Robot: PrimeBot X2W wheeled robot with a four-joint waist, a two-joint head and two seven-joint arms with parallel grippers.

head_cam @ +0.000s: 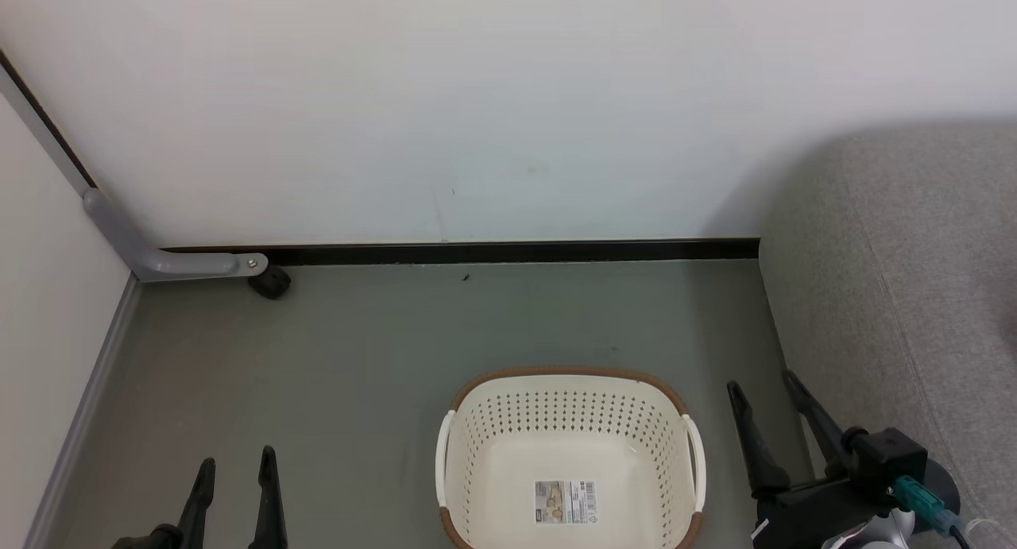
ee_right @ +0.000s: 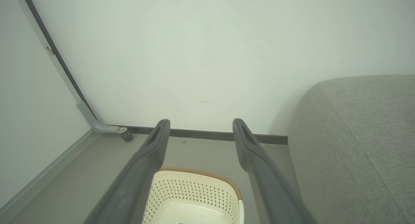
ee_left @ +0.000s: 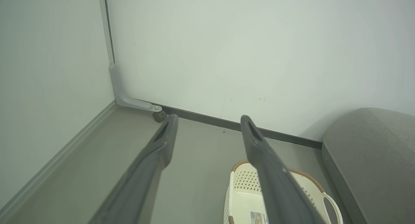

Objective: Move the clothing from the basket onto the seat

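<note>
Two end effectors are hanging low at the near edge: left end effector [head_cam: 236, 458] near left, right end effector [head_cam: 760, 382] near right. Both are standing with fingers spread, gripping nothing.

Basket [head_cam: 568, 372] is sitting on the floor [head_cam: 357, 358], near centre, just left of the seat [head_cam: 914, 295]. Its inside is lying bare, with the label [head_cam: 565, 502] showing on the bottom. Where the clothing is lying I cannot tell; the seat is running out of frame to the right.

Step, as a guess: the unloading is looking done, since nothing is sitting in the basket, and the arms are looking parked. If so, the next move is calling for the head to turn right and check that the clothing is resting fully on the seat, not slipping off its rounded edge. If it is lying elsewhere, finding it is coming first.

Around: the wall [head_cam: 477, 96] is closing off the far side, with dark skirting [head_cam: 516, 252] running along its foot. A grey bracket [head_cam: 159, 261] with a black caster [head_cam: 270, 283] is sitting far left, well apart from the basket.

In the way: the right end effector is hanging between basket and seat, close to both, so any swing right is risking a brush against the seat's side or the basket's handle.
</note>
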